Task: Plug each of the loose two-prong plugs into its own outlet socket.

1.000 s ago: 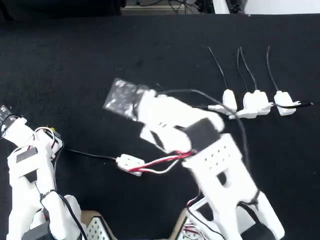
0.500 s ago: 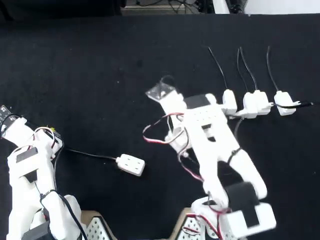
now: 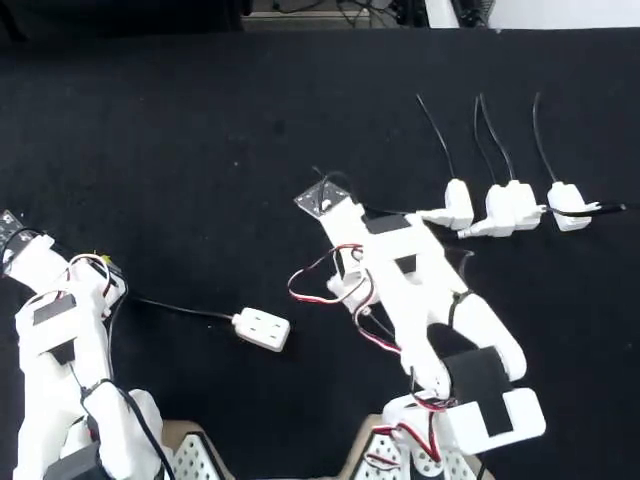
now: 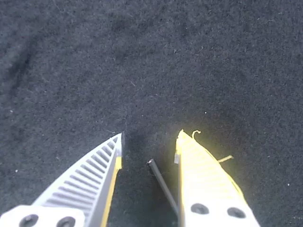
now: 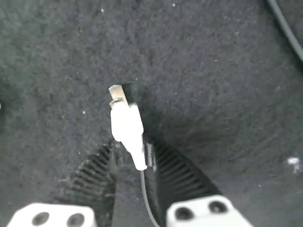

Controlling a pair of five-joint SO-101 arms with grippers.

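From above, the black cloth surface [image 3: 150, 120] fills the scene. The right pincer [image 3: 324, 196] sits close to the middle, a touch toward 12 o'clock. Out at its 3 o'clock lies a row of small white connectors [image 3: 508, 207] trailing thin black leads. Down at its 7 o'clock, well apart, a flat white outlet block [image 3: 262, 328] rests on a black cord. Over at the 9 o'clock edge is the left pincer [image 3: 12, 228], low over the cloth.

On to the left wrist view: the left pincer [image 4: 148, 142] is spread apart over bare cloth, and a thin black cable end [image 4: 158, 178] lies between its jaws, holding nothing.

And the right wrist view: the right pincer [image 5: 132, 155] is just opening over a small white two-prong plug [image 5: 125, 122], which pokes out beyond the dark fingertips [image 5: 163, 158], its metal end just over the cloth.
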